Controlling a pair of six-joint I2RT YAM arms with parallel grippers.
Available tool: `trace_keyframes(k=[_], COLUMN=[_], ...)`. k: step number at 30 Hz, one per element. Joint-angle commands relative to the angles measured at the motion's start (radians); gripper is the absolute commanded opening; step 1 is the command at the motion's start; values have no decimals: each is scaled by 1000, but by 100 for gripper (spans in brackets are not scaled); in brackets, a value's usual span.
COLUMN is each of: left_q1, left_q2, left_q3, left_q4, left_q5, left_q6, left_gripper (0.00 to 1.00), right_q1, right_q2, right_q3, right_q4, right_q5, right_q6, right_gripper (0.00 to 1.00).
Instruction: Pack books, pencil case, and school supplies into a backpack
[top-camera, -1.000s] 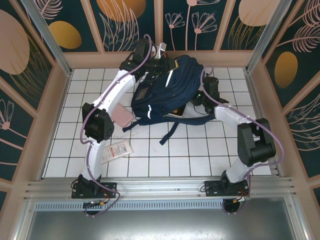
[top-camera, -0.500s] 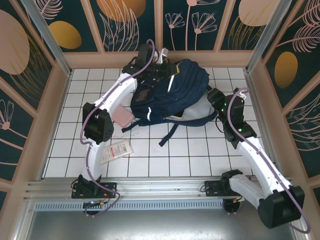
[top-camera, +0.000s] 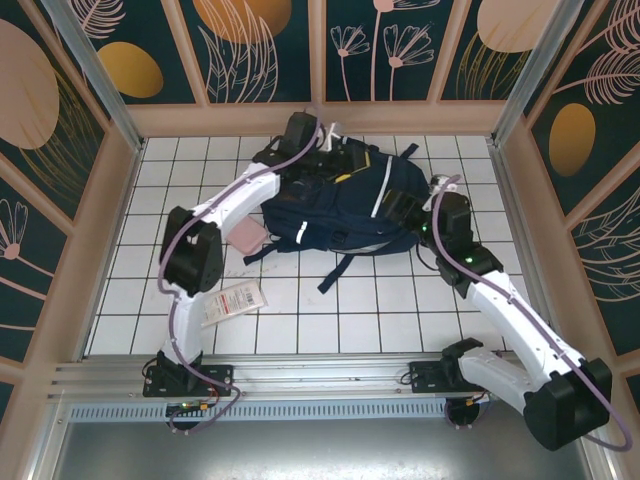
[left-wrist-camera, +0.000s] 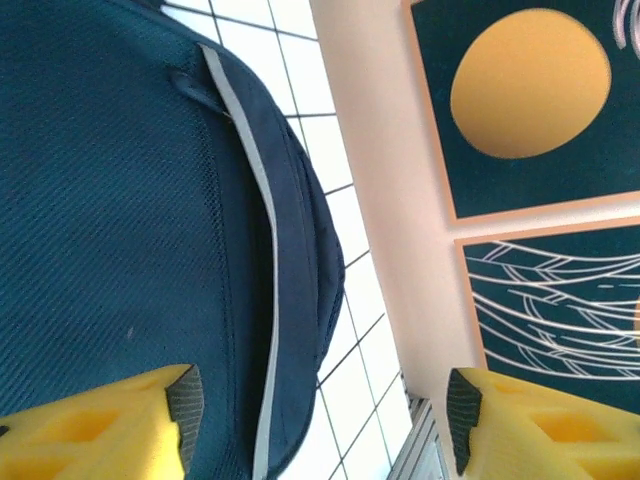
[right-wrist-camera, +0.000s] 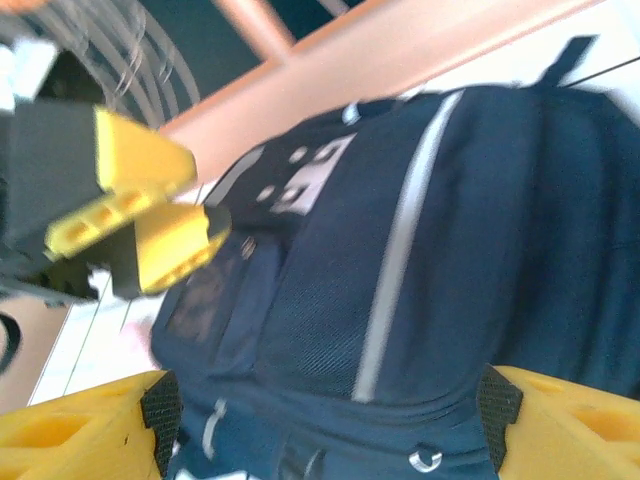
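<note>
The left end effector (left-wrist-camera: 322, 410) is spreading open, dropping the large navy-blue fabric backpack (top-camera: 340, 200) flat at 12 o'clock on the bench (top-camera: 400, 300) before the open right end effector (right-wrist-camera: 328, 408), likely freeing both for the small whitish packet (top-camera: 235, 300) at 8 o'clock.

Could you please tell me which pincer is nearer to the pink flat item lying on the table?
Left. The left pincer is at the far end of the backpack, beyond the pink item; the right pincer is on the other side of the backpack from it.
</note>
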Motion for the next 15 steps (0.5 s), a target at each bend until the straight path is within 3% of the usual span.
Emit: trace_keyframes(k=[1, 7, 12, 15], left_q1=[68, 233, 335, 392], left_q2=[-279, -676, -941, -1027], left_q3=[-197, -635, -882, -974], left_q4=[103, -107, -324, -416], left_q5=[-89, -345, -571, -638], left_q6=[9, -4, -43, -45], left_gripper=[69, 72, 79, 84], right_q1=[58, 204, 408, 516], right_q2=[43, 227, 497, 621], right_q3=[51, 107, 281, 375], right_q4=[66, 113, 32, -21], right_q5=[-139, -370, -423, -438], right_q6=[-71, -47, -83, -108], right_gripper=[80, 78, 78, 78])
